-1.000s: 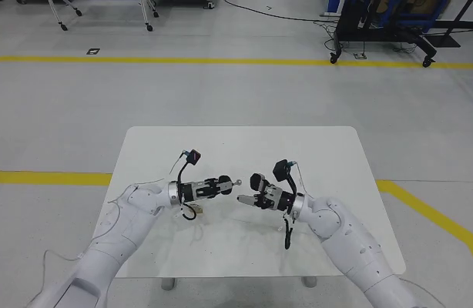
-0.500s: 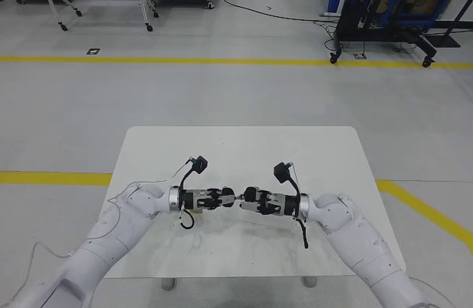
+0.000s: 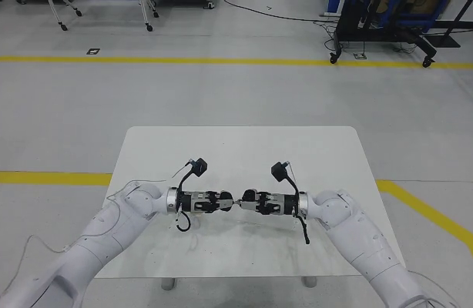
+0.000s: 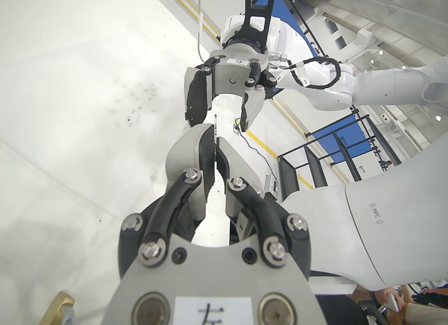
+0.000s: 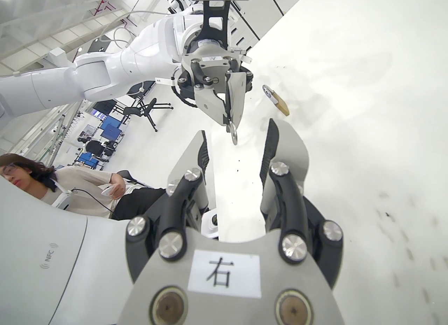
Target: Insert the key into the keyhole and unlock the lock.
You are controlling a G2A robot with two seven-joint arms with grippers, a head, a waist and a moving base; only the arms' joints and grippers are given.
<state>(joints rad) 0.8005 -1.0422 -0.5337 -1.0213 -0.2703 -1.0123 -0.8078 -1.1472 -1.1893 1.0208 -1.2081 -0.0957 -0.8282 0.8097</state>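
Between the two claw tips in the top view, I see the key (image 3: 233,202), with the left claw (image 3: 223,202) and right claw (image 3: 243,203) nose to nose above the white surface (image 3: 329,154). From the left wrist, the left claw is clenched on the key, which points at the gap between the right claw's spread fingers. The brass padlock (image 4: 57,307) lies on the surface back by the left claw's base. From the right wrist, the right claw is closing, and the key's ring hangs just ahead of its tips.
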